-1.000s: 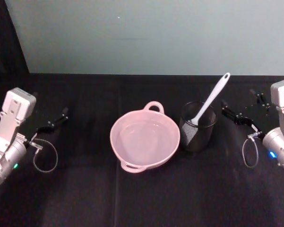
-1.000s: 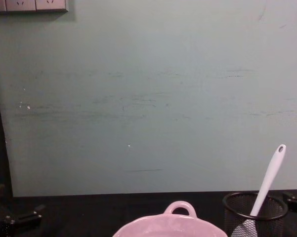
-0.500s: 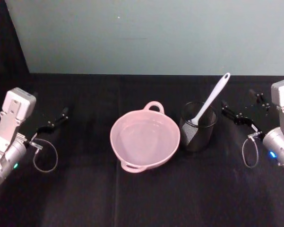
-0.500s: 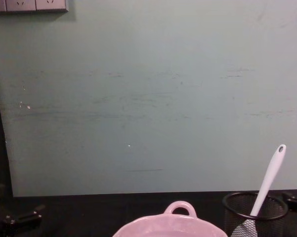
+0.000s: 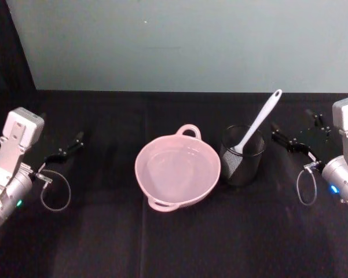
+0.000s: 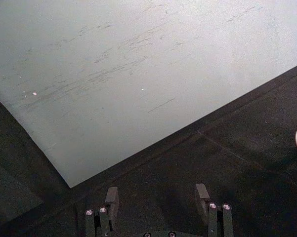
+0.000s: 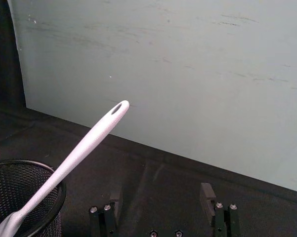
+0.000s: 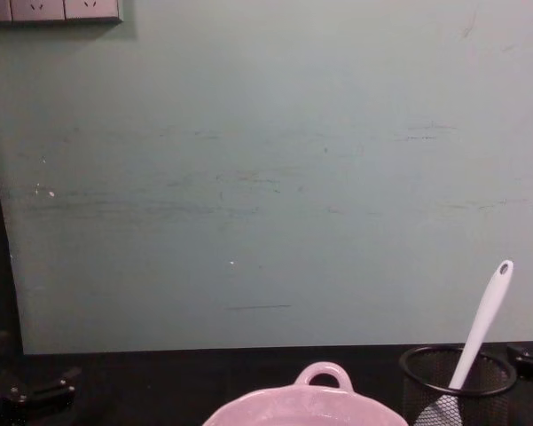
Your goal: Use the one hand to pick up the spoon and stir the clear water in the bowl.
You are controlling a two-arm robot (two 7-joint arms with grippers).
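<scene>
The right gripper sits at the right edge of the head view with its jaws apart and nothing between them; in the right wrist view its two black fingers stand separated over bare black cloth; the left gripper waits at the left edge of the head view, jaws likewise spread and empty, its fingers parted in the left wrist view.

Just left of the right gripper, right of centre in the head view, the black mesh cup stands upright; the spoon leans in it, blade down inside, handle rising toward the upper right, free of both grippers.

At frame centre, touching or just beside the cup's left side, lies the bowl with the clear water faintly visible inside; all rest on the black table.
</scene>
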